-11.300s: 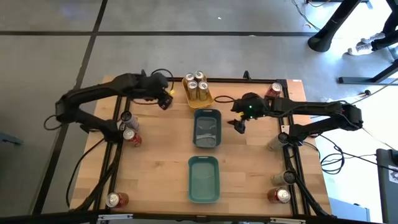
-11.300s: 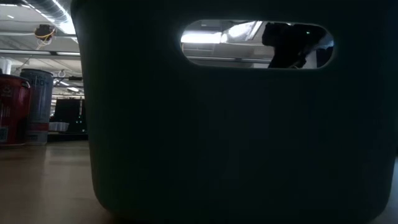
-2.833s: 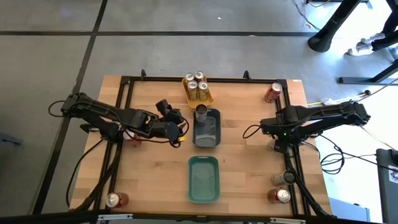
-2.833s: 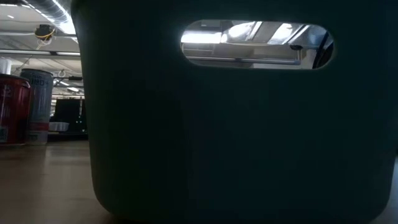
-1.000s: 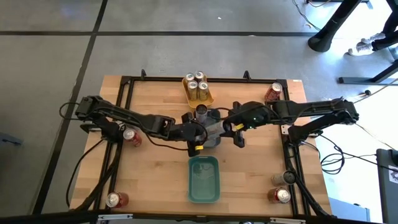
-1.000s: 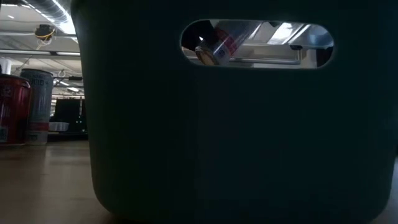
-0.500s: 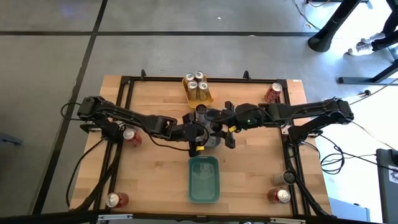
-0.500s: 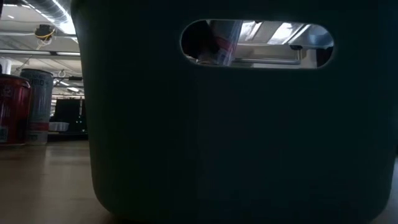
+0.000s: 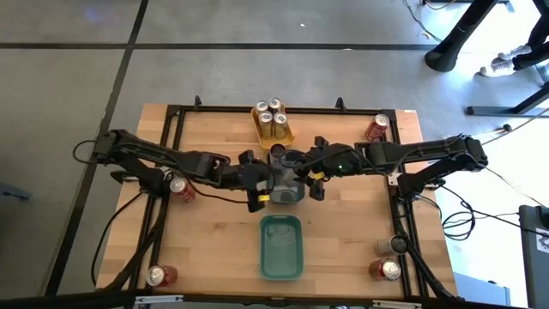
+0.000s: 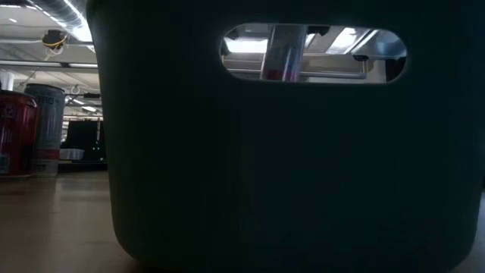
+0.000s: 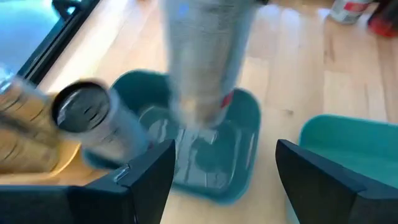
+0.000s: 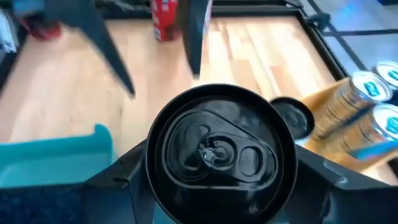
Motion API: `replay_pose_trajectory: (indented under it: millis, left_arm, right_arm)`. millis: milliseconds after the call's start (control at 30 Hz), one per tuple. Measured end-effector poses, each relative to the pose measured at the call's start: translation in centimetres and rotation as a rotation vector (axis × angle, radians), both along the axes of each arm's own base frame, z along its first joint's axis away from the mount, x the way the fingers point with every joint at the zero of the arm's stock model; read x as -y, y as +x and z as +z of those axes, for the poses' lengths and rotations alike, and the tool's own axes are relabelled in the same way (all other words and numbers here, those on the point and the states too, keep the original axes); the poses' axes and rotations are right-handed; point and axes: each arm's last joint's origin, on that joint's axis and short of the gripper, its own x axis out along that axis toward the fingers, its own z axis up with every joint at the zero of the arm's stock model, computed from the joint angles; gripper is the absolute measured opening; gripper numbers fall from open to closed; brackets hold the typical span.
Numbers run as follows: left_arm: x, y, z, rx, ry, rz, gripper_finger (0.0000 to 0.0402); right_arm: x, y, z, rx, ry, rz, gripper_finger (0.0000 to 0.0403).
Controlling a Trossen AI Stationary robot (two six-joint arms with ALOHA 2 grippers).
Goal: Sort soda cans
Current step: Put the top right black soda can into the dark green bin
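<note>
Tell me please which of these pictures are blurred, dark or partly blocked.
Low view: a dark teal tray fills most of the picture, almost black against the bright room; only its handle slot shows something beyond. Left wrist view: the grey can in the middle is smeared by motion blur. Right wrist view: the black can top is sharp, the table behind soft. High view: evenly lit and clear.

Counted from above: four gold cans (image 9: 274,106), four red cans (image 9: 178,186), three grey or dark cans (image 9: 396,245). Eleven cans in all by that tally. Noted also two teal trays (image 9: 281,257), one yellow tray (image 9: 287,137) and two arms (image 9: 154,154).
</note>
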Motion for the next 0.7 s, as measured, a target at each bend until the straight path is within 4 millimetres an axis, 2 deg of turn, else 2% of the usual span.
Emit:
replay_pose_trajectory:
  millis: [133,300,700]
  left_arm:
    - [-0.3,-1.7,0.8,-0.038,-0.015,0.049,0.0265]
    - [0.0,-3.2,0.8,-0.104,-0.018,0.108,0.0265]
    - [2.3,-3.9,0.8,-0.099,0.013,0.075,0.0265]
  right_arm:
    - [0.3,-0.2,-0.4,-0.035,-0.049,-0.048,0.0243]
    - [1.4,1.0,-1.6,-0.069,-0.084,-0.105,0.0243]
    - [5.0,3.8,-6.2,-0.215,-0.056,-0.234,0.0243]
